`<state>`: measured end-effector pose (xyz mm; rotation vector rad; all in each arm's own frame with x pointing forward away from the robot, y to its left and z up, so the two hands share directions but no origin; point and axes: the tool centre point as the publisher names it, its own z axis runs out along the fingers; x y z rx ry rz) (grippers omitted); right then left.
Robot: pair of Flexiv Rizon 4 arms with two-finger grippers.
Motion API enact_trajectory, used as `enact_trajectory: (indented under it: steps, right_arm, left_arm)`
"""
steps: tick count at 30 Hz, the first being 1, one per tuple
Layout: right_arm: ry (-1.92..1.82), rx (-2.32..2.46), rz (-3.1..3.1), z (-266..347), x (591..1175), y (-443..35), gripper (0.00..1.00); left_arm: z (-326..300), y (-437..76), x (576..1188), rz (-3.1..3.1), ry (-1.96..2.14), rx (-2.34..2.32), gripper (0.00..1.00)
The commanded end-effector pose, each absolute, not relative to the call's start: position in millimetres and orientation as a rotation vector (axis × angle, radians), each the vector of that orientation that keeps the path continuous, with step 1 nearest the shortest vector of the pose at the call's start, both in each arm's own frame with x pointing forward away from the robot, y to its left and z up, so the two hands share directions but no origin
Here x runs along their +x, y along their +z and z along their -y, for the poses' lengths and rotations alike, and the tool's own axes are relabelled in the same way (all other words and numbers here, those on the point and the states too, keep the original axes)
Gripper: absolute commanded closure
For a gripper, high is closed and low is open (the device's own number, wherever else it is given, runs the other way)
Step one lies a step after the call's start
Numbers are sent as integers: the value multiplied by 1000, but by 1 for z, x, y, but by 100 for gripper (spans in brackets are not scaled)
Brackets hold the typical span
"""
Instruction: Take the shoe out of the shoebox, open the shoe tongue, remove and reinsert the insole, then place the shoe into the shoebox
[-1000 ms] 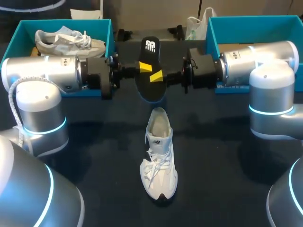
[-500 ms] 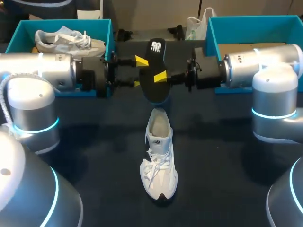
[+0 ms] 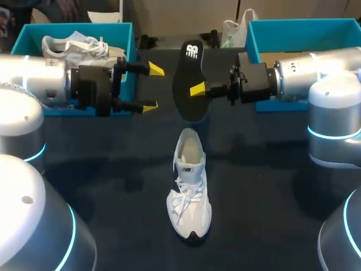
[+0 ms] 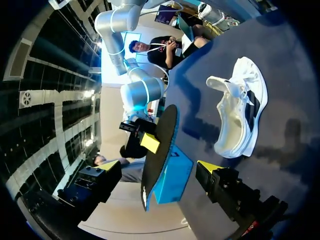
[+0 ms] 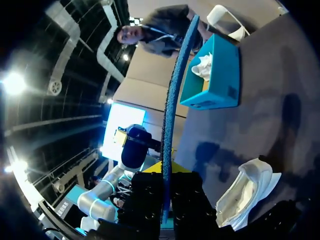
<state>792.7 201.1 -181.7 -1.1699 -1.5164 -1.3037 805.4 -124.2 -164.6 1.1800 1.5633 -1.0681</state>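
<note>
The black insole (image 3: pixel 189 79) is held roughly flat above the table's far middle, with my right gripper (image 3: pixel 198 89) shut on its edge. In the right wrist view the insole (image 5: pixel 176 85) shows edge-on, rising from between that gripper's (image 5: pixel 165 172) fingers. My left gripper (image 3: pixel 153 88) stands open just left of the insole, apart from it. From the left wrist, the insole (image 4: pixel 161 135) is ahead of the open gripper (image 4: pixel 160 166). The white shoe (image 3: pixel 189 183) lies on the dark table below the insole, its opening toward the far side; it also shows as shoe (image 4: pixel 240 117) and shoe (image 5: pixel 247 192).
A teal shoebox (image 3: pixel 125 34) at the far left holds a second pale shoe (image 3: pixel 82 48). Another teal shoebox (image 3: pixel 293 25) stands at the far right, behind my right arm. A white bag (image 3: pixel 234 31) sits between them at the back.
My left gripper has opened, let go of the insole and drawn back to the left. The right gripper keeps the insole, shifted slightly right.
</note>
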Motion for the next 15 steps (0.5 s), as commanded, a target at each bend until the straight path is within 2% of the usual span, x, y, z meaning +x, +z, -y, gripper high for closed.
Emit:
enact_trajectory:
  steps: [1, 5, 10, 15]
  right_arm:
    - [-1314, -1164, 1526, -202, 793, -181, 100]
    - [-1420, -1034, 1579, -200, 787, -181, 100]
    - [-1472, -1041, 1605, -198, 790, -185, 100]
    - [-1492, -1048, 1606, -199, 793, -187, 100]
  left_arm:
    - [125, -160, 810, -1709, -1117, 1155, 0]
    - [112, -151, 819, -2036, -1229, 1119, 0]
    - [101, -157, 831, -2528, -1027, 888, 0]
    - [101, -157, 831, -2528, -1027, 888, 0]
